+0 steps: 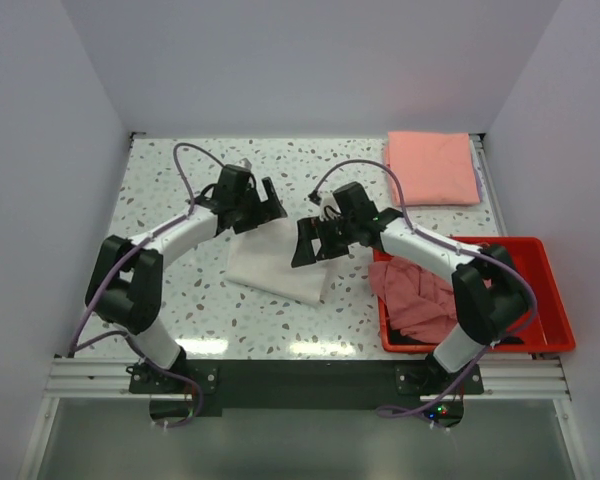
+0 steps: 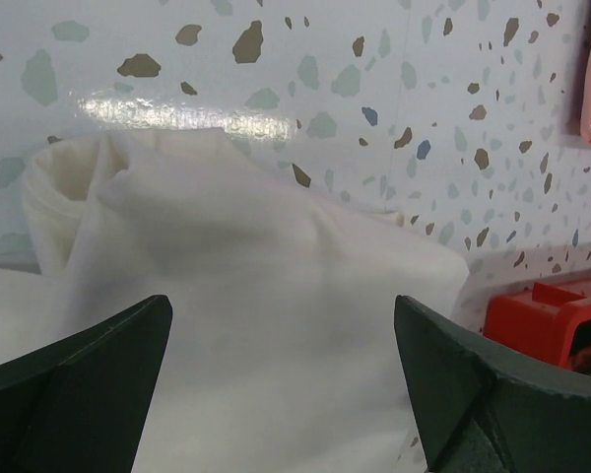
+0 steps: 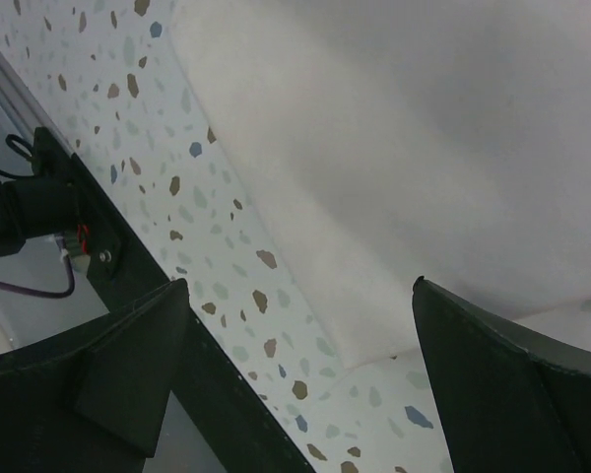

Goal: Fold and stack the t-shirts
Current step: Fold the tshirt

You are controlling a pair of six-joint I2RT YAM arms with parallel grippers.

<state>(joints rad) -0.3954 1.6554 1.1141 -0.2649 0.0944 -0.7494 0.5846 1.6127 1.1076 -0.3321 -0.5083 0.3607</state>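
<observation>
A white t-shirt (image 1: 277,262) lies folded into a rough rectangle at the table's middle, print hidden. It fills the left wrist view (image 2: 256,325) and the right wrist view (image 3: 424,148). My left gripper (image 1: 268,200) is open just above its far left edge. My right gripper (image 1: 313,245) is open over its right edge. A salmon-pink t-shirt (image 1: 432,167) lies folded flat at the far right. A dusty-pink t-shirt (image 1: 417,295) is crumpled in the red bin, draped over its left rim. Black cloth shows beneath it.
The red plastic bin (image 1: 550,300) stands at the near right, seen also in the left wrist view (image 2: 557,315). The terrazzo table (image 1: 180,290) ends at a metal rail (image 1: 310,375) along the near edge. White walls close the left, back and right.
</observation>
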